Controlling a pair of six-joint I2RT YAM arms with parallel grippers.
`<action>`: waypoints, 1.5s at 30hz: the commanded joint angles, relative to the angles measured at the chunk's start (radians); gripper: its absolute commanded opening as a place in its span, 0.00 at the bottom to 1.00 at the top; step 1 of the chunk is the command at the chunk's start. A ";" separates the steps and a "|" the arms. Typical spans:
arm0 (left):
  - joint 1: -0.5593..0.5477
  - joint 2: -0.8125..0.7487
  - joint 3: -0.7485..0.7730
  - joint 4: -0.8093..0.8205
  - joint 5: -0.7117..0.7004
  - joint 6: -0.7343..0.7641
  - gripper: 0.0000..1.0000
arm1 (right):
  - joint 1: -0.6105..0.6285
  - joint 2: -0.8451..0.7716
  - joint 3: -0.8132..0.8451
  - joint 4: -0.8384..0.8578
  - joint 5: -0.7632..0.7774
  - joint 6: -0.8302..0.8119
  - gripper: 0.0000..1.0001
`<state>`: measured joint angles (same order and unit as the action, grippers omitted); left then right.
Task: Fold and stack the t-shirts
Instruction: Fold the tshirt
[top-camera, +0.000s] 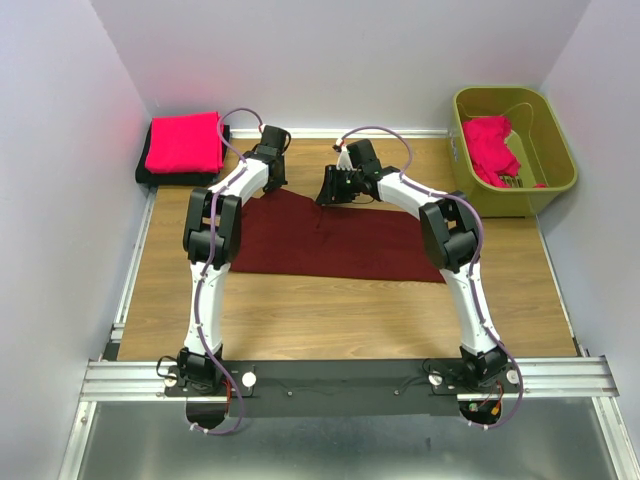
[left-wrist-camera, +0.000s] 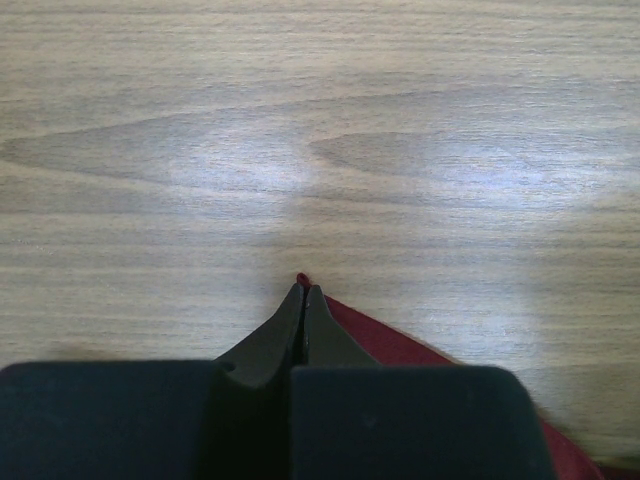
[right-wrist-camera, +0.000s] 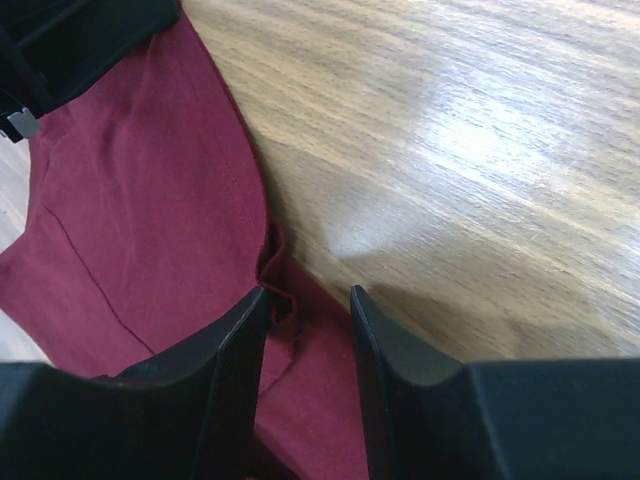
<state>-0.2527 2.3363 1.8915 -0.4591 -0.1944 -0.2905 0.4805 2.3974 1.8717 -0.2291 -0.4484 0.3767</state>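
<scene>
The left gripper (left-wrist-camera: 303, 292) is pressed together on a corner of the maroon t-shirt (top-camera: 330, 245); the right gripper (right-wrist-camera: 308, 296), spread, straddles a wrinkle at the shirt's edge.

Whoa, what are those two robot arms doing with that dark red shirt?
They are folding t-shirts. The left pincer is shut on a corner of the maroon t-shirt, which lies spread on the wooden table. The right pincer is open, its fingers either side of the shirt's far edge, not gripping yet. One pinkish-red t-shirt already sits folded on a black t-shirt in the far left corner. More pinkish-red cloth waits crumpled in the green bin on the right.
</scene>
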 joint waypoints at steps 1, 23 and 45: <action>0.001 0.018 0.017 -0.027 -0.017 0.010 0.00 | 0.000 -0.012 0.009 -0.007 -0.036 0.021 0.46; 0.036 -0.195 -0.130 0.031 0.041 -0.038 0.00 | 0.010 -0.098 -0.052 -0.006 -0.073 -0.082 0.01; 0.052 -0.594 -0.667 0.220 0.081 -0.150 0.00 | 0.105 -0.250 -0.236 -0.047 0.076 -0.292 0.01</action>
<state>-0.2085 1.8153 1.2865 -0.2928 -0.1352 -0.4065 0.5716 2.2105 1.6749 -0.2409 -0.4160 0.1322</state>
